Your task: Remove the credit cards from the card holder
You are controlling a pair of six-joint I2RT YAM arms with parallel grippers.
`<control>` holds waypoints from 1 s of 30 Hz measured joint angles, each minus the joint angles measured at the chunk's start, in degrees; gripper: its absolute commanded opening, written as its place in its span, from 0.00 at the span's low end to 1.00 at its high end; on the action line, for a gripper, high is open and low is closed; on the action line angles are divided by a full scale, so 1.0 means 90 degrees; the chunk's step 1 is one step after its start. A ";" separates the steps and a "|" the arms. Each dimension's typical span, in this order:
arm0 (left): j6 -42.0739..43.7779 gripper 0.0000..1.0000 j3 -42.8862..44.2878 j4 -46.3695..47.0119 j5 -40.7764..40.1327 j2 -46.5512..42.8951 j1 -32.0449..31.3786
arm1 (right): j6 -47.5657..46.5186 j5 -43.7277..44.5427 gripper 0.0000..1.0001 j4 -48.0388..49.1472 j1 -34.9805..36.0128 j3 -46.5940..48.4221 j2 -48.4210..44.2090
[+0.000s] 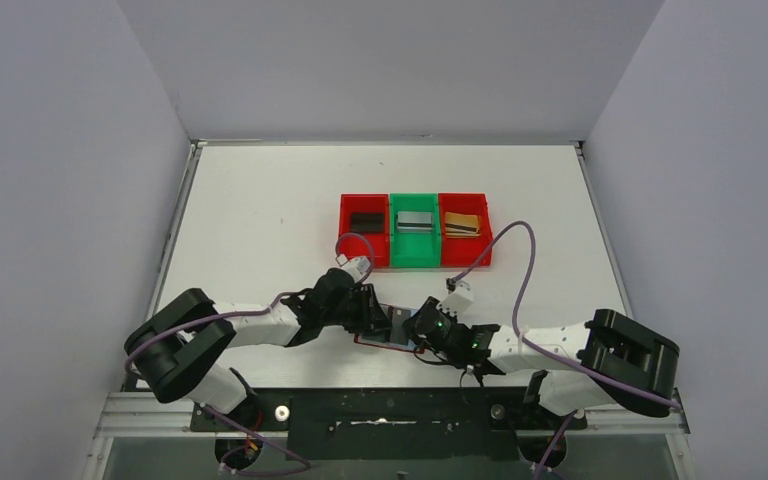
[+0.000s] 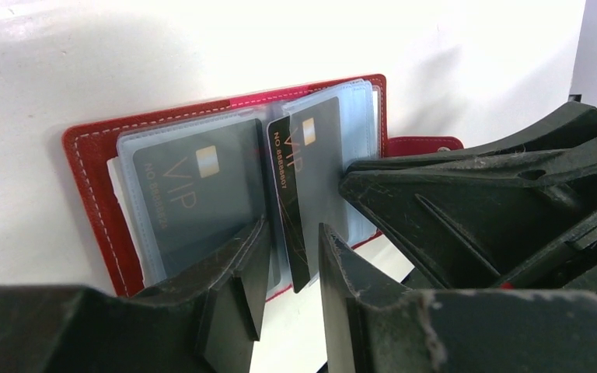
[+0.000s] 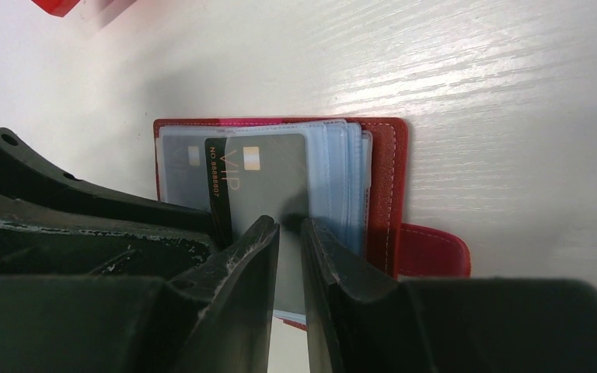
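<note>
While the right gripper point(image 3: 288, 227) rests on the sleeve point(image 3: 320, 167), the left gripper point(image 2: 291, 231), open astride the card point(image 2: 284, 194), should clamp squarely, then pull straight.

Dark red stitched card holder point(image 3: 395, 179) lies open on white wood-grain table point(image 3: 513, 93) | black plastic VIP card point(image 3: 219, 203) juts partly from clear bluish sleeve | right gripper point(image 3: 288, 224) rests on that sleeve

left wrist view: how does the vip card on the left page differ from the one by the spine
The left-page card sits fully inside its clear sleeve, all hazy grey; the spine card pokes partway out, its bare strip plain black. The left-page card's number looks faint through plastic; the spine card's prints sharp. Both read VIP.
</note>
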 measured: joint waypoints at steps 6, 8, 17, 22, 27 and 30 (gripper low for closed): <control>-0.0204 0.22 -0.0177 0.0534 0.0005 0.0177 0.0000 | 0.0041 -0.0049 0.21 0.0027 -0.0039 -0.0039 -0.0041; -0.0270 0.20 -0.0221 0.0648 0.0007 0.0204 0.0000 | 0.0049 -0.0056 0.21 0.0051 -0.0044 -0.0080 -0.0083; -0.0359 0.10 -0.0255 0.0746 0.0010 0.0226 0.0000 | 0.0136 -0.0102 0.22 0.0141 -0.0080 -0.0381 -0.0420; -0.0372 0.14 -0.0316 0.0755 0.0012 0.0228 0.0000 | 0.0138 -0.0129 0.22 0.0219 -0.0109 -0.0461 -0.0483; -0.0389 0.21 -0.0318 0.0845 0.0092 0.0240 0.0000 | 0.0138 -0.0153 0.22 0.0253 -0.0119 -0.0474 -0.0483; -0.0389 0.21 -0.0308 0.0920 0.0175 0.0308 0.0000 | 0.0138 -0.0168 0.22 0.0260 -0.0126 -0.0474 -0.0476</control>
